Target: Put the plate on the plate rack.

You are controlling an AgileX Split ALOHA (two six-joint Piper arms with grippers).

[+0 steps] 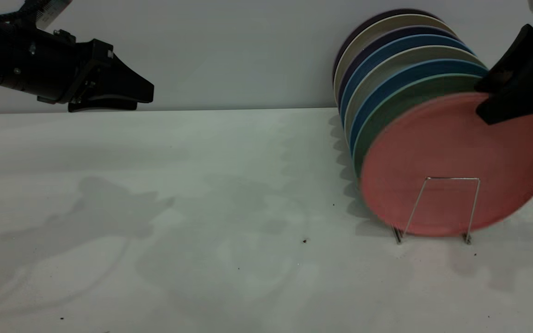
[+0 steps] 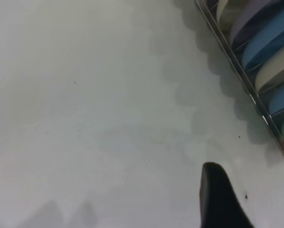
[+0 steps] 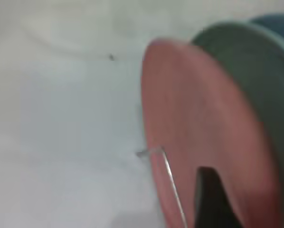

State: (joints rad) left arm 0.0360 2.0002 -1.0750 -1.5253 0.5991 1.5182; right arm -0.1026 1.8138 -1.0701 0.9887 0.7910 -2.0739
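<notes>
Exterior view: the salmon-pink plate (image 1: 451, 171) stands on edge at the front of the wire plate rack (image 1: 447, 208), behind the rack's front loop and leaning back against the mint-green plate (image 1: 410, 99) and the row of blue and cream plates (image 1: 387, 55) behind it. The right gripper (image 1: 498, 99) is at the pink plate's upper rim, its dark fingers opening around the edge to let go of the rim. To do this step well, I would judge that the plate's bottom edge should settle fully between the base rails before the fingers draw away, and that they should draw away gently, so the plate rests back on the green one and does not roll or tip forward over the short loop. The left gripper (image 1: 123, 95) hangs well away over the bare worktop (image 1: 155, 208), holding nothing; how far its fingers stand apart is unclear here.

Left wrist view: one dark finger (image 2: 218, 199) shows over the worktop, a second at the frame's edge, with a gap between and nothing in it. The rack's rail and the plate row lie farther off.

Right wrist view: the pink plate stands just in front of the green plate, the wire loop crossing its face, with a dark finger (image 3: 211, 199) against its face.
</notes>
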